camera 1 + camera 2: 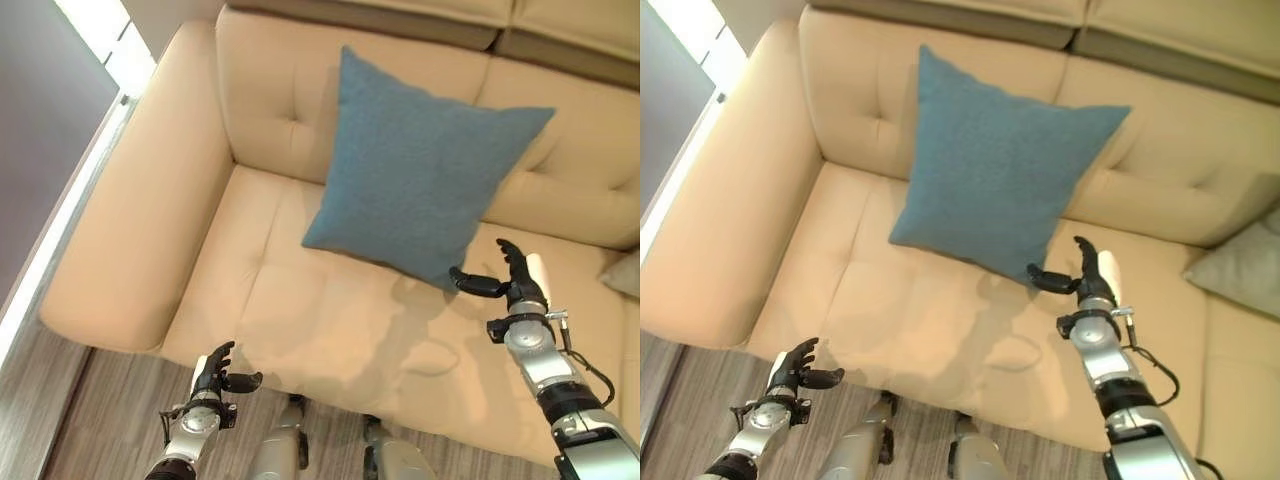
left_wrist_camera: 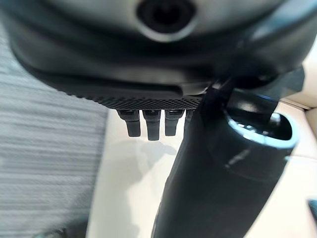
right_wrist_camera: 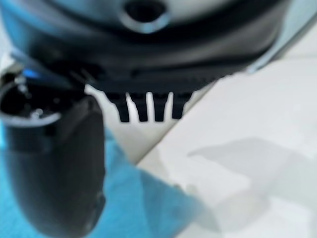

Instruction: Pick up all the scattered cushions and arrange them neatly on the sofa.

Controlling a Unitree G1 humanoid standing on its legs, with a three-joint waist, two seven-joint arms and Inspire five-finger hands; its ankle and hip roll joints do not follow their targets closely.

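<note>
We find the blue cushion [image 1: 425,160] leaning corner-down against the sofa [image 1: 150,200] backrest, its lower corner just beside the right hand [image 1: 512,278], fingers spread and empty; the left hand [image 1: 215,374], relaxed, sits well apart.

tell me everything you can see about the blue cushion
The blue cushion is square, with a plain woven-looking fabric and pointed corners. It stands tilted on one lower corner and edge on the sofa seat, leaning back against the beige backrest. The right hand is open beside its lowest corner, the thumb reaching toward that corner; whether they touch cannot be told. The left hand is well away, by the seat's front edge.
</note>
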